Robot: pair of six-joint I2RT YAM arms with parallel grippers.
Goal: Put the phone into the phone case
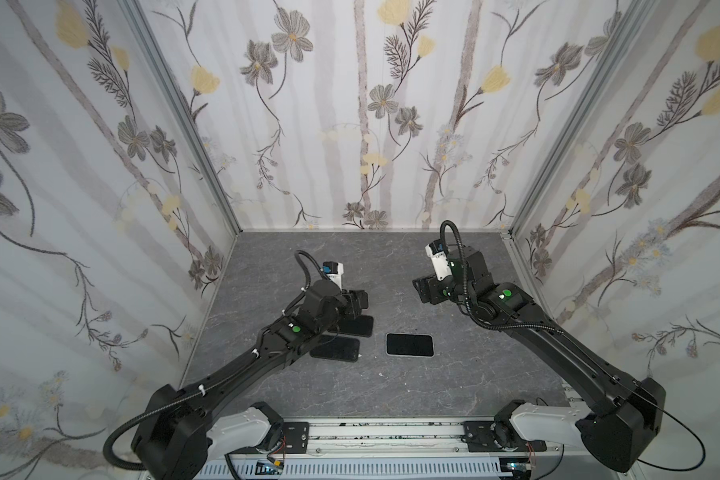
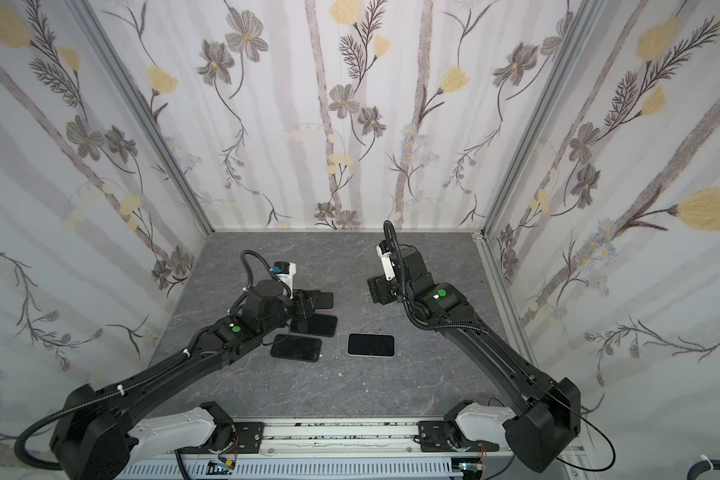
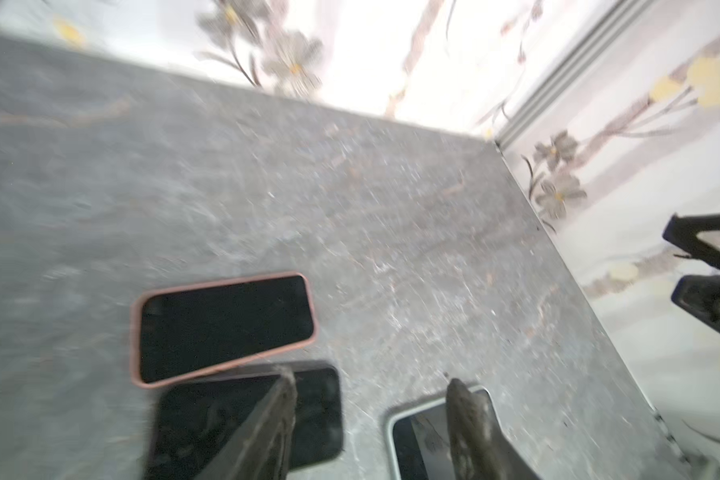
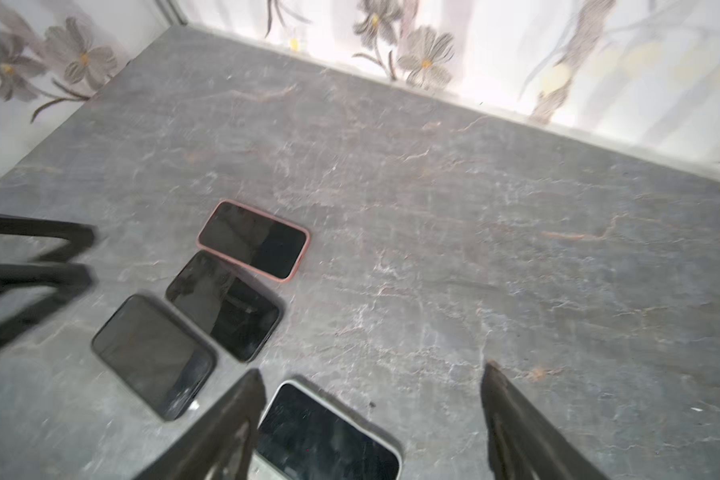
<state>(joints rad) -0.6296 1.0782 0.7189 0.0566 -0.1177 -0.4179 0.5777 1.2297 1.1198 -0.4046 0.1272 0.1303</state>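
Observation:
A black-screened phone sits flat inside a pale-rimmed phone case [image 1: 409, 345] [image 2: 371, 345] at mid-table; the phone case [image 4: 329, 432] [image 3: 416, 440] lies low in both wrist views. My left gripper [image 3: 371, 380] is open and empty, hovering above the gap between that case and a black phone [image 3: 316, 411]. My right gripper [image 4: 373, 372] is open wide and empty, above bare table just past the pale case. In both top views the left gripper [image 1: 356, 299] and right gripper [image 1: 421, 290] hang apart, behind the phones.
A pink-cased phone [image 4: 253, 239] [image 3: 225, 328] and two black phones [image 1: 335, 348] [image 1: 356, 326] lie in a row under the left arm. Floral walls [image 1: 350, 124] enclose the grey stone table [image 1: 454, 374] on three sides. A metal rail [image 1: 383, 436] runs along the front.

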